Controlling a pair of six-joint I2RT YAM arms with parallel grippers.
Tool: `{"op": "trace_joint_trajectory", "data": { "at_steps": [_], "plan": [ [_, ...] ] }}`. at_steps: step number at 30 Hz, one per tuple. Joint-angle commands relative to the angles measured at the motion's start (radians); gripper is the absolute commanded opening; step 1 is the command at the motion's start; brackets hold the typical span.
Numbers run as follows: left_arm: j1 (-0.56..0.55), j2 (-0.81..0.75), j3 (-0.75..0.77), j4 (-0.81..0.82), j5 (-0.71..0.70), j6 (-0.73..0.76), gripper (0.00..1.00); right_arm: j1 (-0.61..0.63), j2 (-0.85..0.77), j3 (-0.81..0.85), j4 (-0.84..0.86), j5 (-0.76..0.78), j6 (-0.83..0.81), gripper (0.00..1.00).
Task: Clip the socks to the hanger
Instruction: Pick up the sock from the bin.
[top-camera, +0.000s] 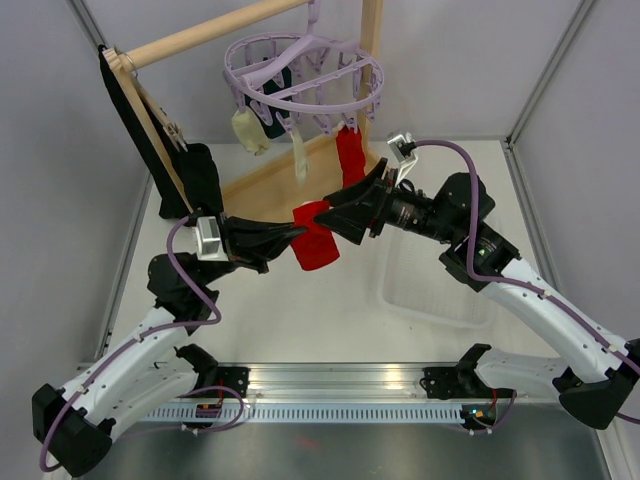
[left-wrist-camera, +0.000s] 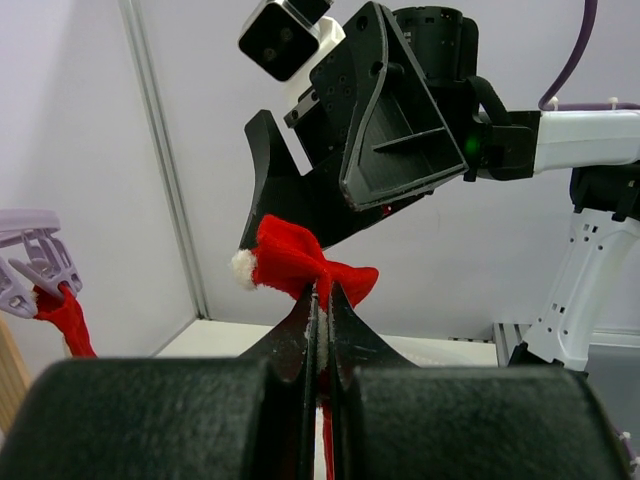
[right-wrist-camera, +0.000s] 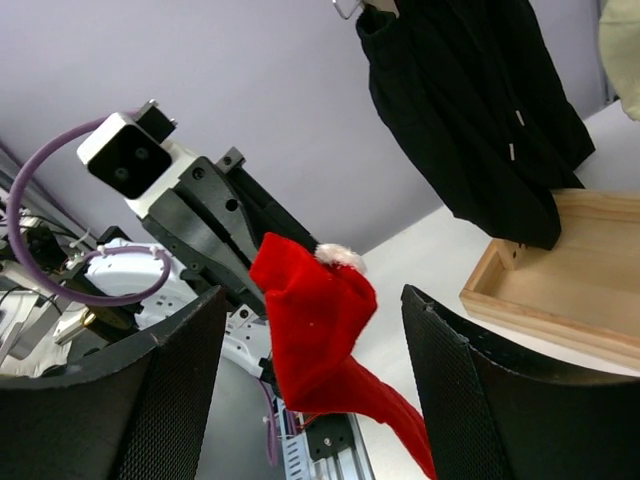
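Red sock, white-tipped, was pinched clear of the table in the clamped left gripper, its free end between the wide-spread fingers of the right gripper, below the lavender hanger.

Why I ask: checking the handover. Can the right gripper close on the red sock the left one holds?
Probably yes: the right gripper stands open with a finger on each side of the red sock pinched in the left gripper; nothing sits between them.

The red sock is filling the gap in my right gripper; my left gripper is crowding close behind it.
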Motion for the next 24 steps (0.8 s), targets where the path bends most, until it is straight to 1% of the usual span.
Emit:
{"op": "trace_joint_trajectory", "data": {
  "at_steps": [1,5,8,11,12,13,14,16,17,19,20,21,22,23,24],
  "plan": [
    [-0.002,0.008,0.035,0.071,0.019,-0.039,0.02,-0.003,0.012,0.008,0.086,-0.055,0.033,0.76],
    [-0.002,0.014,0.041,0.075,0.011,-0.042,0.02,-0.003,0.024,0.013,0.091,-0.083,0.047,0.69],
    [-0.002,0.016,0.045,0.072,0.005,-0.041,0.02,-0.003,0.026,0.014,0.083,-0.091,0.044,0.6],
    [-0.001,0.02,0.048,0.071,0.007,-0.048,0.02,-0.003,0.026,0.02,0.059,-0.086,0.034,0.42],
    [-0.002,0.02,0.05,0.066,0.007,-0.05,0.02,-0.003,0.021,0.025,0.051,-0.083,0.025,0.32],
    [-0.002,0.02,0.05,0.06,0.008,-0.05,0.02,-0.003,0.02,0.027,0.046,-0.08,0.022,0.26],
    [-0.002,0.02,0.058,0.031,0.01,-0.048,0.02,-0.003,0.013,0.028,0.037,-0.075,0.019,0.16],
    [-0.002,0.014,0.07,-0.012,0.007,-0.048,0.04,-0.003,0.006,0.036,0.017,-0.065,-0.005,0.03],
    [-0.002,0.014,0.084,-0.053,0.007,-0.05,0.07,-0.002,-0.006,0.034,0.003,-0.057,-0.016,0.0],
    [-0.002,0.003,0.1,-0.099,0.014,-0.053,0.15,-0.003,-0.022,0.027,-0.009,-0.031,-0.044,0.0],
    [-0.002,-0.003,0.107,-0.124,0.011,-0.055,0.26,-0.003,-0.04,0.021,-0.009,-0.02,-0.051,0.0],
    [-0.002,-0.009,0.114,-0.19,0.008,-0.058,0.32,-0.002,-0.051,0.01,-0.014,0.001,-0.065,0.0],
    [-0.002,-0.018,0.12,-0.222,0.005,-0.058,0.36,-0.003,-0.06,0.01,-0.021,0.009,-0.091,0.0],
    [-0.002,-0.038,0.133,-0.26,-0.017,-0.058,0.43,-0.003,-0.071,0.01,-0.041,0.014,-0.108,0.0],
    [-0.002,-0.052,0.136,-0.317,-0.036,-0.059,0.47,-0.003,-0.077,0.011,-0.049,0.018,-0.122,0.0]
  ]
}}
